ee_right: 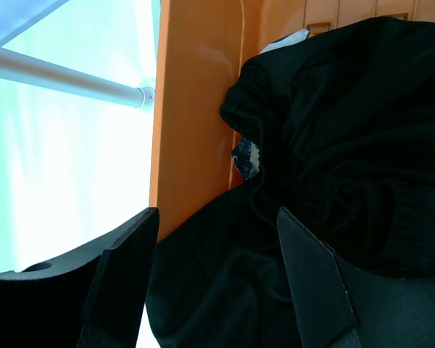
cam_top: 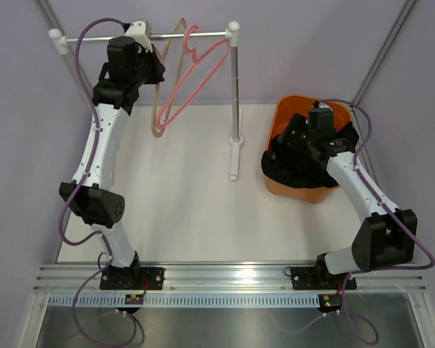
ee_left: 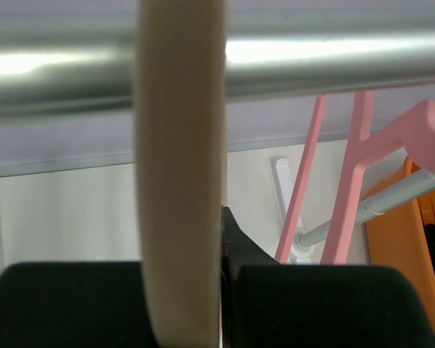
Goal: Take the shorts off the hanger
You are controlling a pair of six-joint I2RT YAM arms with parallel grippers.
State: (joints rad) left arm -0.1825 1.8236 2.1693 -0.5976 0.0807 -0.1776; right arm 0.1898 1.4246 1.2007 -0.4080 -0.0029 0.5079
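Two jaws of the right gripper [ee_right: 217,225], set wide, straddle the black shorts [ee_right: 348,130]; patterned shorts [ee_right: 245,156], frame centre, mostly hidden; left gripper [ee_left: 181,304] clamps beige hanger [ee_left: 180,145].

Count: 2 hangers – beige hanger [ee_left: 181,181], pink hanger [ee_left: 350,167]. 1 rack [cam_top: 235,94]. 1 orange basket [cam_top: 299,191], right edge. 2 shorts – black shorts [cam_top: 297,163], patterned shorts [ee_right: 246,156] (only a scrap visible). 2 arms – left arm [cam_top: 105,138], right arm [cam_top: 355,181].
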